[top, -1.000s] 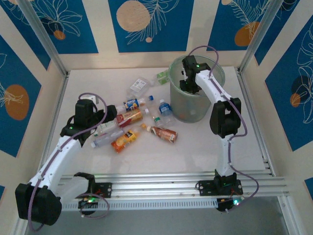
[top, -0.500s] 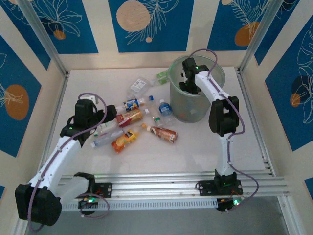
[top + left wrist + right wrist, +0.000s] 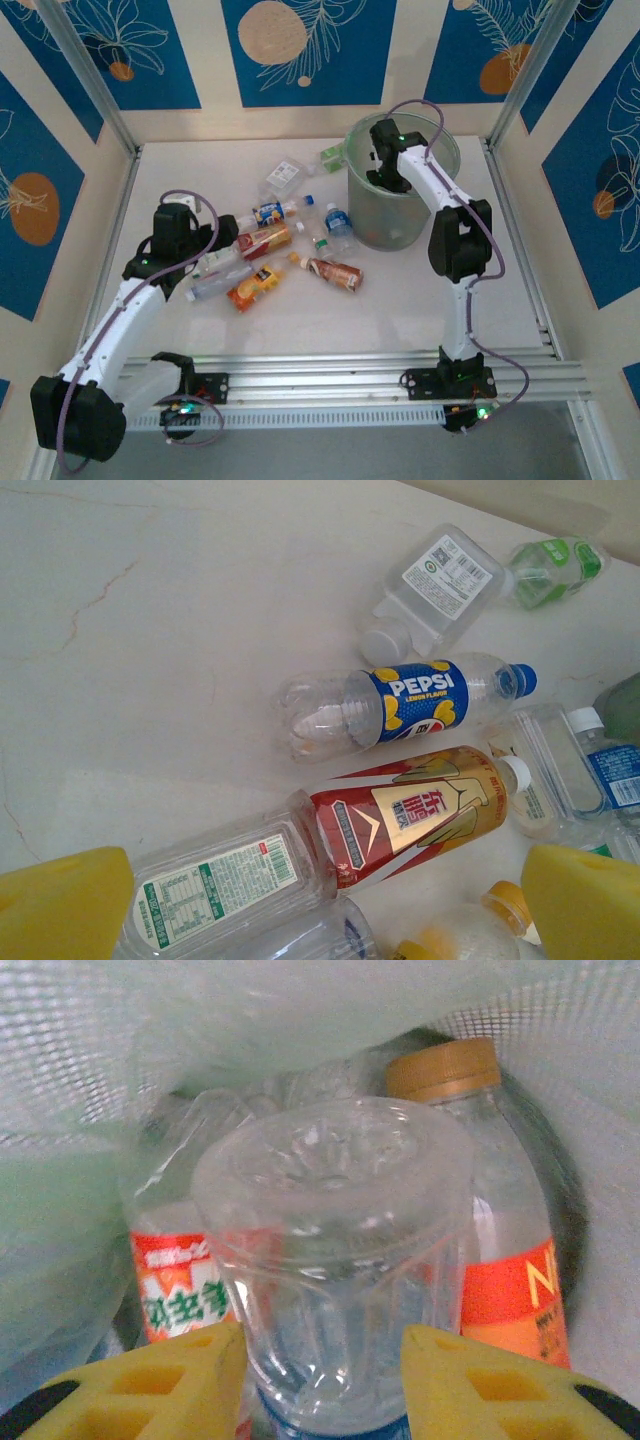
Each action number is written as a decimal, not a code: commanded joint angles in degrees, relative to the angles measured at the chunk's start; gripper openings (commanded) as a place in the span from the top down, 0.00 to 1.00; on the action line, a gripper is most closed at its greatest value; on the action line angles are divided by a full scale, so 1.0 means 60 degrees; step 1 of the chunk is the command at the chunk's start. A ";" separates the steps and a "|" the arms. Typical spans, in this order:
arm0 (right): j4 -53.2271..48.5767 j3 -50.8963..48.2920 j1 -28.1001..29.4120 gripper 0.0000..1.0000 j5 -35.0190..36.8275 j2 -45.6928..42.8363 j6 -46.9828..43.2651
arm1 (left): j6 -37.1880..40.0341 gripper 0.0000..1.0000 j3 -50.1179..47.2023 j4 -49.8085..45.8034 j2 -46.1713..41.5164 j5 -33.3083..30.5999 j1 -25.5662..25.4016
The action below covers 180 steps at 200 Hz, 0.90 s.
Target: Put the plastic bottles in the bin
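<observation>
Bottles of thin clear plastic, empty and some crushed, should weigh next to nothing. I expect them to dent under a squeeze, roll on their round sides and slip on their glossy labels. The stiffer spots look best to me: the shoulder below the cap or the ribbed base, taken across the width.

My right hand (image 3: 322,1360) sits inside the tall round translucent grey-green plastic bin (image 3: 452,160), its yellow fingers (image 3: 180,1375) pinching a clear ribbed plastic bottle (image 3: 335,1210) by its sides, base toward the camera. Deeper in the bin lie an orange-capped bottle with an orange label (image 3: 500,1260) and one with an orange-and-white label (image 3: 175,1290).

My left hand (image 3: 322,900) hangs spread wide over the loose heap on the pale tabletop (image 3: 300,320) left of the bin. Nearest its fingers lie the red-and-gold labelled bottle (image 3: 400,820) and a clear bottle with a white-and-green label (image 3: 225,880), touching end to end. The blue-labelled Pepsi bottle (image 3: 410,702) lies just beyond them.

Crowding is the obstacle there: closing on one bottle may nudge its neighbour. The bin's wall hems in my right hand.
</observation>
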 commanded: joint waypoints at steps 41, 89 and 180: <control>-0.0699 0.0717 0.0797 0.47 0.1133 -0.2054 0.0128 | 0.0236 0.00 0.0287 -0.0124 -0.0211 -0.0062 -0.0116; -0.0556 0.0465 0.1365 0.32 0.2035 -0.3559 0.0276 | 0.0546 0.00 0.0309 -0.0271 -0.0299 0.0352 -0.0141; -0.0267 -0.0484 0.2729 0.01 0.2689 -0.6247 0.0674 | 0.0777 0.00 0.0455 -0.1840 -0.0584 0.0780 -0.0823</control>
